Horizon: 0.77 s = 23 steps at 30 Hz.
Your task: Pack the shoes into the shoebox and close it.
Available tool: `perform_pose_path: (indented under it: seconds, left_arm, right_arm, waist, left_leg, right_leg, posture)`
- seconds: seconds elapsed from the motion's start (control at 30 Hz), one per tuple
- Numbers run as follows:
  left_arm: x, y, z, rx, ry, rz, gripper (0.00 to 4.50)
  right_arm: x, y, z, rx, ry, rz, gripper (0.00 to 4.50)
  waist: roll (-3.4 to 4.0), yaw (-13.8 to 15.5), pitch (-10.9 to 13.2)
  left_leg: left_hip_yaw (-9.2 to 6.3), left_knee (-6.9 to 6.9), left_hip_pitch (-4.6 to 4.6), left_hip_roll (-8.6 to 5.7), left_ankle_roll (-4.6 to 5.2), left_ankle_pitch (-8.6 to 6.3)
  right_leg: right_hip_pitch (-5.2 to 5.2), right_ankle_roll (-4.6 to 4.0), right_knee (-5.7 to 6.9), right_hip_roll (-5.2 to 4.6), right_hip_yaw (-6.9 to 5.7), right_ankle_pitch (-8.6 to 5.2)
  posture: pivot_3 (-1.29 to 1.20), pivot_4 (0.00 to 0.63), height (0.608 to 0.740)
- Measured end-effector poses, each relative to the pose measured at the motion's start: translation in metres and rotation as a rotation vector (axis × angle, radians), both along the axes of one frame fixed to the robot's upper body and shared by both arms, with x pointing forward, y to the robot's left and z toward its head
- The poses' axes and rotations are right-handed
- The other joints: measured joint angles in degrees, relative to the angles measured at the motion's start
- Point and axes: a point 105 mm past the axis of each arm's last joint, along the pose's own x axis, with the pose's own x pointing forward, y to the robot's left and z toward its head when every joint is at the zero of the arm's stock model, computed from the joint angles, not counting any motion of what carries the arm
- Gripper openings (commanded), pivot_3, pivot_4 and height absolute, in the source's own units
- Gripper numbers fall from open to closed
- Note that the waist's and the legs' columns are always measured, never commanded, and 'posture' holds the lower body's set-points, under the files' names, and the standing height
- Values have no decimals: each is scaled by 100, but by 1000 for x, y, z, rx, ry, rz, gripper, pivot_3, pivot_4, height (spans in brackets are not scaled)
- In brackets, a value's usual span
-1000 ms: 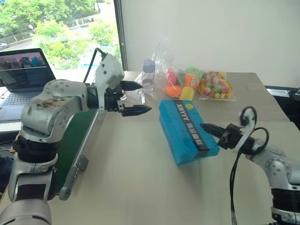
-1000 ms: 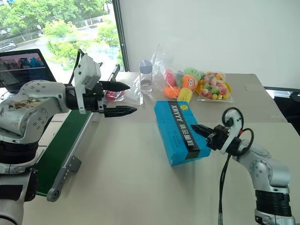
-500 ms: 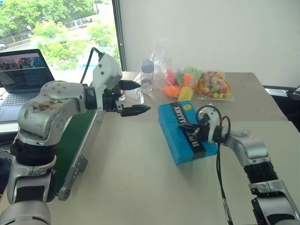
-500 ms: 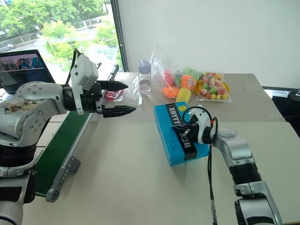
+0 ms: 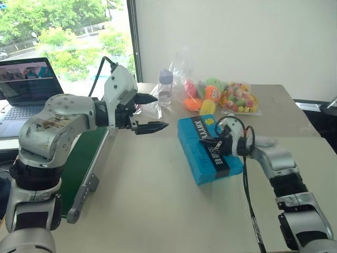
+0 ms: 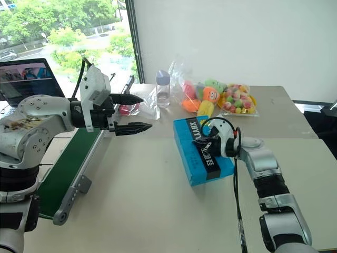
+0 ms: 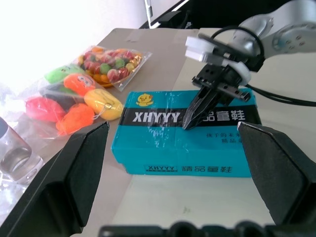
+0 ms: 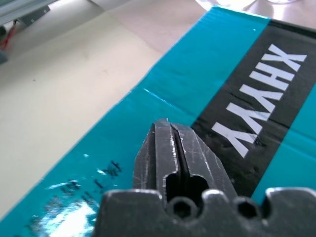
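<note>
The bright blue shoebox [image 5: 192, 151] lies on the table with its lid down, white lettering and a black band across the top. My right gripper [image 5: 206, 143] is over the middle of the lid, its fingers [image 8: 163, 148] shut together, with the tip [image 7: 188, 124] at the black band; whether it touches the lid I cannot tell. My left gripper [image 5: 161, 112] hangs open in the air left of the box and above the table, holding nothing. The shoes are hidden.
A long dark green board [image 5: 84, 153] runs along the table's left side, with a laptop [image 5: 26, 84] beyond it. Behind the box stand a clear bottle [image 5: 166, 87], bags of bright toys [image 5: 202, 95] and a bag of sweets [image 5: 239, 97].
My right gripper has moved from the box's right edge down to the middle of the lid, and its wrist has rolled. The left gripper has stayed in place, open.
</note>
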Motion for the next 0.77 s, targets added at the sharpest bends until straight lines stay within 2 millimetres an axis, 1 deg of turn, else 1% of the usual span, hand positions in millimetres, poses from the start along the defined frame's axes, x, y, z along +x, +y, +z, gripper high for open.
perform_pose_path:
  seconds: [0.03,0.07,0.1,0.13,0.17,0.2,0.27,0.33,0.43,0.5,0.57,0.63,0.77]
  left_arm:
    - [0,1,-3,0,10,5,4500]
    - [1,2,-7,0,22,10,4500]
    - [1,3,-10,2,29,13,4500]
    - [2,4,-13,3,31,24,4500]
    - [2,5,-15,2,33,29,4500]
    - [4,6,-17,0,22,47,4500]
    - [6,8,-18,-1,5,66,4500]
    - [5,11,-24,-4,14,76,4500]
    - [2,17,-37,-9,37,100,4500]
    - [1,20,-34,-21,21,115,4500]
    - [-1,22,-30,-38,7,125,4500]
    - [-4,28,-28,-61,-4,154,4500]
    - [-5,34,-32,-63,19,189,4500]
  right_arm:
    - [-5,2,13,14,-21,23,1396]
    - [-10,4,29,19,-55,54,1888]
    - [-15,5,42,14,-91,81,2224]
    - [-22,6,62,12,-141,113,2565]
    - [-24,6,68,9,-161,126,2843]
    - [-31,8,82,18,-194,155,3196]
    - [-38,12,90,21,-210,190,3956]
    - [-44,13,92,12,-201,213,4470]
    - [-55,11,99,-6,-175,249,4470]
    - [-59,11,106,-16,-191,261,4470]
    - [-60,10,106,-25,-188,258,4470]
    - [-60,5,98,-34,-154,243,4470]
    - [-61,1,82,-40,-109,235,4470]
  waist:
    - [3,4,2]
    - [6,0,4]
    - [8,-4,5]
    - [8,-4,5]
    - [8,-3,5]
    - [7,8,5]
    - [6,28,6]
    - [7,41,6]
    - [6,48,7]
    - [6,57,7]
    - [6,60,7]
    - [6,57,7]
    - [6,55,7]
  left_leg:
    - [-1,0,-9,0,18,18]
    - [0,-2,-14,5,10,17]
    - [-1,-5,-20,7,8,15]
    - [-4,-4,-25,9,12,9]
    - [-4,-5,-25,9,25,-1]
    - [-5,-4,-26,9,29,-4]
    - [-5,-3,-27,5,35,-7]
    - [-1,0,-27,-1,39,-10]
    - [0,6,-29,0,42,-11]
    - [-4,7,-28,1,40,-10]
    - [-6,7,-26,2,39,-10]
    - [-6,6,-26,3,39,-10]
    - [-4,7,-26,3,40,-10]
  right_leg:
    - [-8,-31,-1,5,-2,21]
    - [-11,-35,-8,13,-6,20]
    - [-15,-36,-12,16,-10,19]
    - [-16,-36,-16,21,-15,17]
    - [-16,-35,-16,21,-16,13]
    - [-14,-34,-18,21,-19,8]
    - [-11,-26,-23,18,-19,1]
    - [-10,3,-24,8,-17,-17]
    - [-10,-2,-23,1,-17,-20]
    - [-9,-7,-23,1,-19,-23]
    - [-8,-8,-21,1,-19,-25]
    - [-7,-7,-22,1,-19,-24]
    - [-7,-5,-21,3,-18,-22]
  posture:
    - [0,150,740]
    - [0,150,740]
    - [0,150,740]
    - [0,150,740]
    - [0,150,740]
    - [0,150,740]
    - [0,150,740]
    - [0,150,740]
    - [0,150,740]
    - [0,150,740]
    - [0,150,740]
    - [0,150,740]
    - [0,150,740]
